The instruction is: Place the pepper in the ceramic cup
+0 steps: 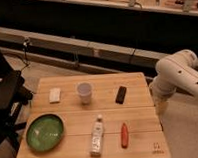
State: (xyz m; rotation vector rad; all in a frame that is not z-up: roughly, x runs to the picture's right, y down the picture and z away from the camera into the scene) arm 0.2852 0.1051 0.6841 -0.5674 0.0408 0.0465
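A wooden table (140,82) bears the pepper (124,135) and ceramic cup (84,92) well apart; the tool (161,108) hangs beside its edge, state unclear.

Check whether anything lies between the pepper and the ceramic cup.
Nothing squarely does: bare table runs from the pepper to the ceramic cup, though the bottle lies close beside that line. The gripper hangs past the table's edge at picture right, nothing between it and the pepper.

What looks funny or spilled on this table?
Nothing stands out. The cup sits upright, the pepper lies flat beside the bottle, no spills, and the claw hangs beyond the right edge of the table.
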